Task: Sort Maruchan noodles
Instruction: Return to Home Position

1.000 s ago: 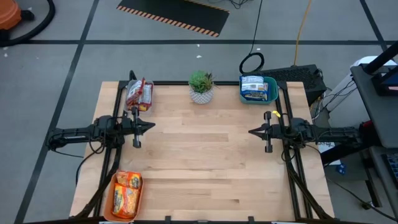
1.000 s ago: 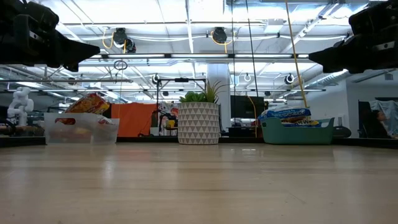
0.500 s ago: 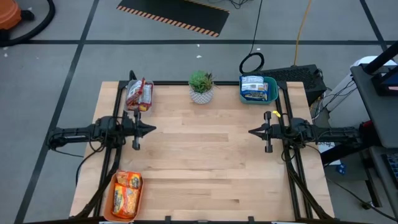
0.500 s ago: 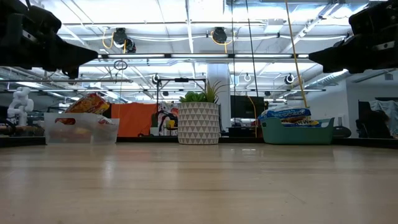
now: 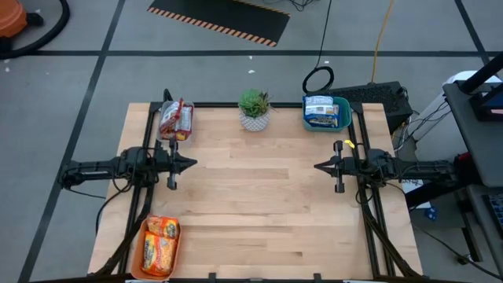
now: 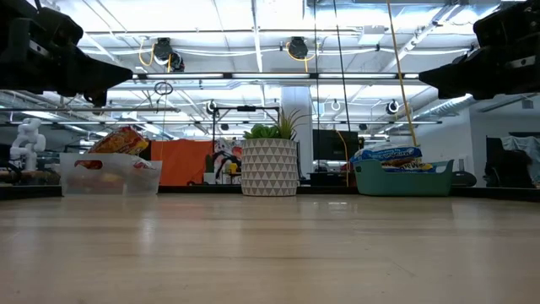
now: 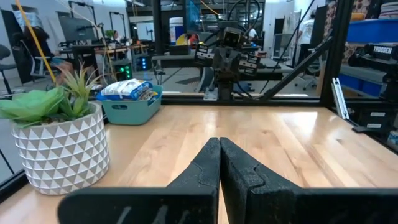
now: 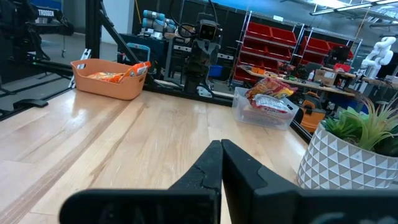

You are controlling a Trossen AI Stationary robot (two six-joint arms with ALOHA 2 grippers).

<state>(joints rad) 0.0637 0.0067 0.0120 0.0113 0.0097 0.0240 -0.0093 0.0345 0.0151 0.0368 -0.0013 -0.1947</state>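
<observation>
Noodles (image 5: 174, 119) lie in trays (image 5: 346, 115), well apart from left claw (image 5: 192, 163) and right claw (image 5: 317, 167).

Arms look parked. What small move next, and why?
Probably none; just hold. Left hand and right hand sit shut at the sides of the table, with red packs in the clear bin, orange packs in the orange bin, blue packs in the teal bin.

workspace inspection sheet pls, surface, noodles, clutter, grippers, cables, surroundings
surface: wooden table, no loose packs seen
job's things: red noodle packs in clear bin; blue noodle packs in teal bin; orange noodle packs in orange bin
clutter: potted plant at far edge
grippers: left gripper and right gripper shut, empty, at the table's sides
cables: yellow cable and black cable loop on floor beyond table
surroundings: striped mat on floor
</observation>
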